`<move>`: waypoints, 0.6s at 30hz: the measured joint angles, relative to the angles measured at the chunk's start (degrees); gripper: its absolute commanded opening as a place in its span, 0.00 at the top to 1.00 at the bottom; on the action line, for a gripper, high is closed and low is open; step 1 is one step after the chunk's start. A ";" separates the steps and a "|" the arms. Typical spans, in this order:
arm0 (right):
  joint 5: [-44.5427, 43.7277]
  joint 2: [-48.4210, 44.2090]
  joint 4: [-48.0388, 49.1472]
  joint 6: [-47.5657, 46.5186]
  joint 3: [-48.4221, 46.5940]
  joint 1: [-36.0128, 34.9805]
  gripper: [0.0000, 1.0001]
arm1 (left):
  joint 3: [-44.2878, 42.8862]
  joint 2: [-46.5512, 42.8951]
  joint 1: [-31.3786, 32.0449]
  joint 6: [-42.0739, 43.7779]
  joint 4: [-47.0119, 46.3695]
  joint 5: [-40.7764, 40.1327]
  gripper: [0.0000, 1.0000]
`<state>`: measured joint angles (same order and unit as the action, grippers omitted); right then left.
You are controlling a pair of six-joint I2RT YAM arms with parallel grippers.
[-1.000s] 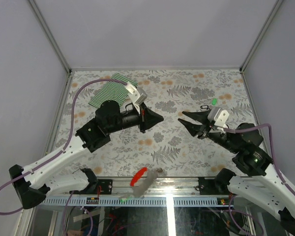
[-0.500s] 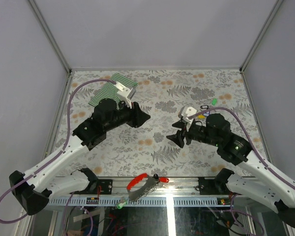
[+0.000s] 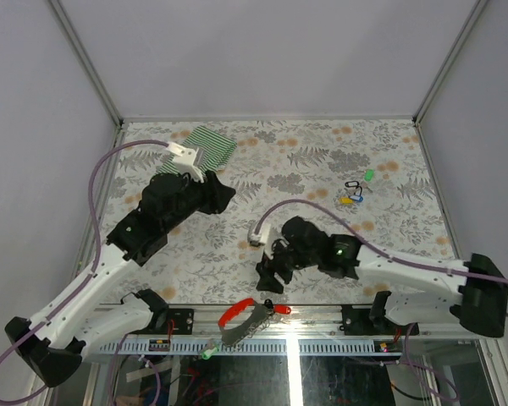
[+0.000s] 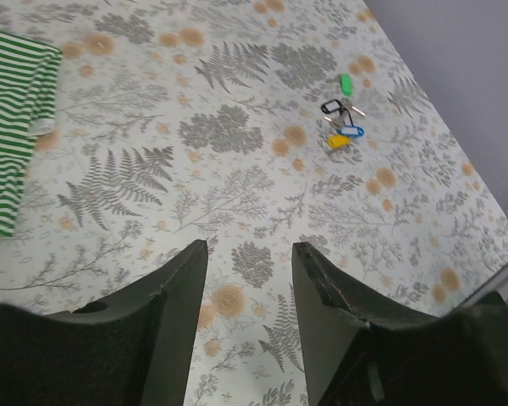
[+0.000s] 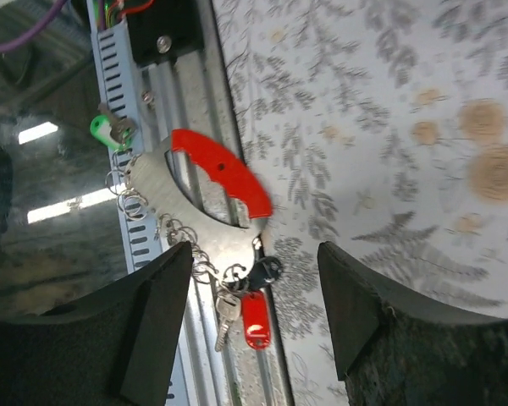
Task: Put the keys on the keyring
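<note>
The right pincer (image 5: 254, 254) hovers wide open over the keyring (image 5: 224, 173) with its red-tagged key (image 5: 254, 320); the left pincer (image 4: 250, 249) gapes empty.

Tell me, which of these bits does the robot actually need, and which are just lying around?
Needed for the job:
keyring, with its red loop
tagged keys, loose in a small bunch

Just lying about:
striped cloth
</note>
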<state>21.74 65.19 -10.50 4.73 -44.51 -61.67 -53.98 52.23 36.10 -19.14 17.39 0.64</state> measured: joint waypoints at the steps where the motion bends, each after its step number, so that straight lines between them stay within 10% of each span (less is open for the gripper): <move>1: 0.00 2.49 1.46 0.55 0.26 -1.81 0.32 | 0.00 -0.55 -0.39 0.09 0.28 -1.07 0.53; 18: 3.30 26.86 6.82 -14.73 -5.66 -9.16 0.32 | -0.35 -4.61 -2.14 2.45 4.46 -6.97 0.52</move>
<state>25.04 92.05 -3.68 -10.00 -50.17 -70.83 -54.33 47.62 33.95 -16.69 21.85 -6.33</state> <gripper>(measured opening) 0.698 0.481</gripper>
